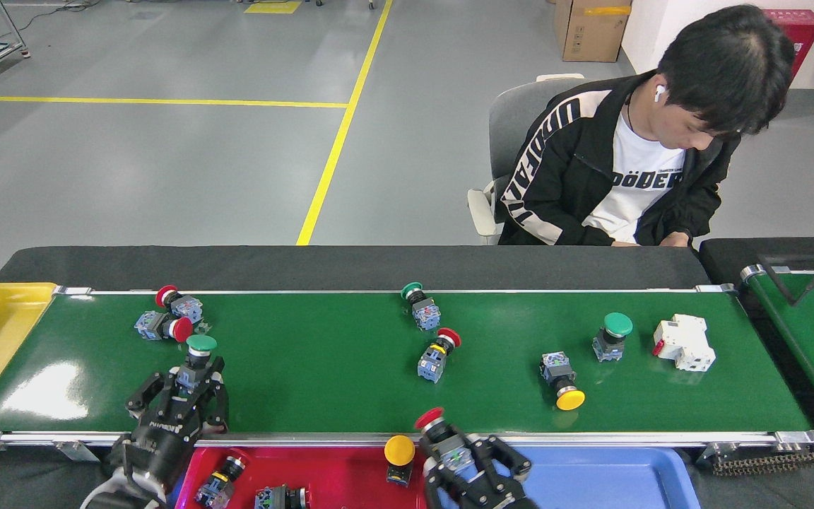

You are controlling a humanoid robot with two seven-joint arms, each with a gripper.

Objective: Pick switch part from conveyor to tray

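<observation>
At lower left my left gripper is clamped on a green-capped switch above the conveyor. At bottom centre my right gripper is clamped on a red-capped switch, held over the seam between the red tray and the blue tray.

Factory or workshop floor: grey painted concrete floor marked with yellow lane lines, a green belt conveyor with metal rails, coloured sorting trays, a cardboard box, and a seated person.
</observation>
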